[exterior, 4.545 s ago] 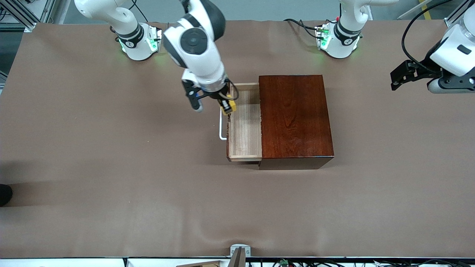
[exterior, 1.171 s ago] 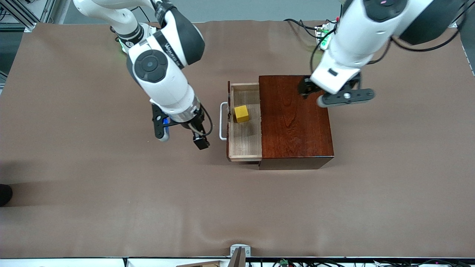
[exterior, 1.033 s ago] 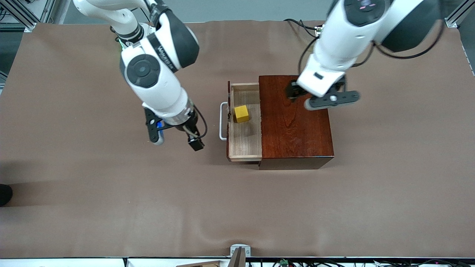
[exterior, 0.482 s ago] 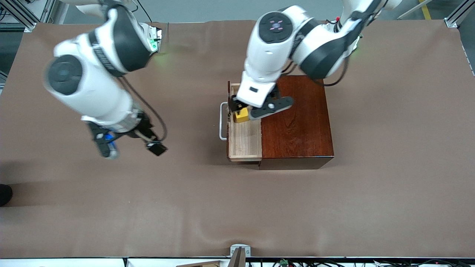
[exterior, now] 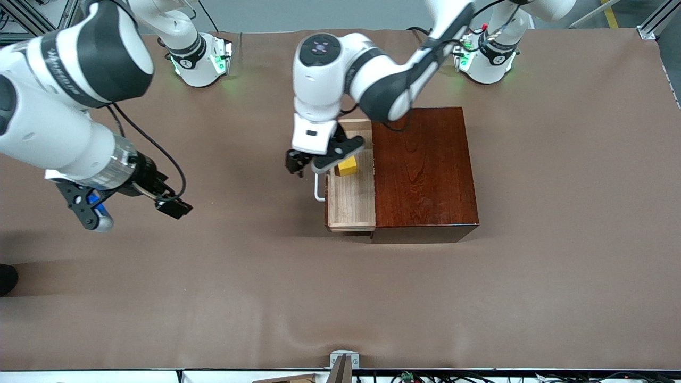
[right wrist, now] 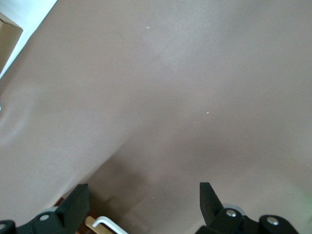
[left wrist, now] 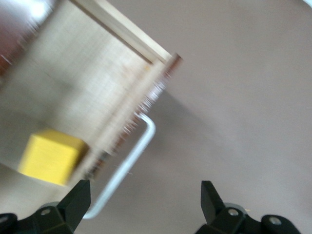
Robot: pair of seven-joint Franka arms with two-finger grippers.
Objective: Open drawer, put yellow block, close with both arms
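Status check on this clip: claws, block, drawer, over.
Left claw open over the drawer handle. Right claw open, empty, over bare table. Yellow block in the open drawer. Nothing in the way.

The box [exterior: 423, 170] is glossy reddish-brown wood, its grain running lengthwise under a smooth varnish that catches the light. At its 9 o'clock side the drawer [exterior: 351, 199] is pale, matt, unvarnished wood with fine straight grain, and its handle [exterior: 317, 191] looks like smooth white-coated metal. The yellow block [exterior: 347, 166] has a flat, matt painted look. The table [exterior: 340, 298] is covered in matt brown cloth-like sheet, faintly rippled at 6 o'clock. The arms' [exterior: 340, 69] shells are glossy white plastic with black bands.
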